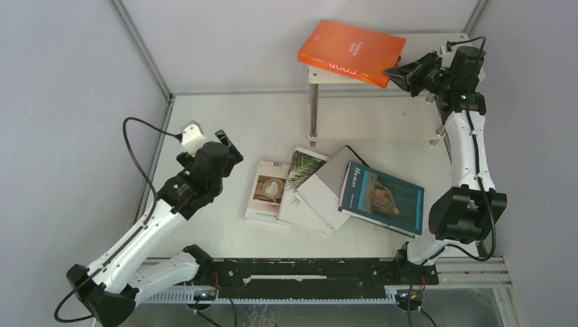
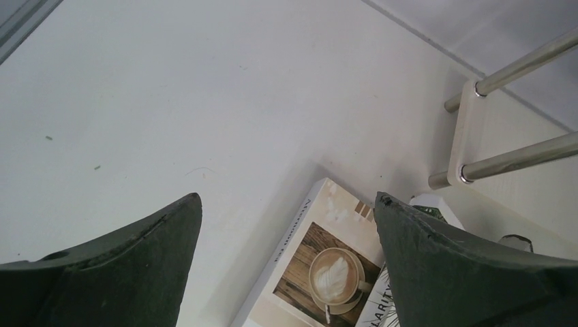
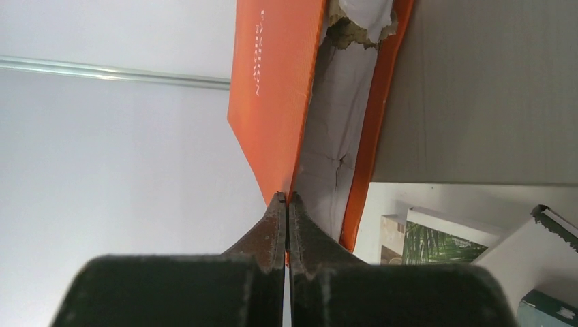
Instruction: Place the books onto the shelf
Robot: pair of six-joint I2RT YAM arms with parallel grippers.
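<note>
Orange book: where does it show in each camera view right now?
Top view: orange book at top centre, on the shelf.
Left wrist: not in it.
Right wrist: upper centre, reaching down to mid-frame.
Shared landmark: palm-leaf book, in top and right wrist views.

table (image 1: 225, 129): shelf (image 1: 382, 117), four overlapping books (image 1: 320, 191) | shelf top: orange book (image 1: 351, 51)

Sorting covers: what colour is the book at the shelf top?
The book is bright orange; top view shows it best.
</note>
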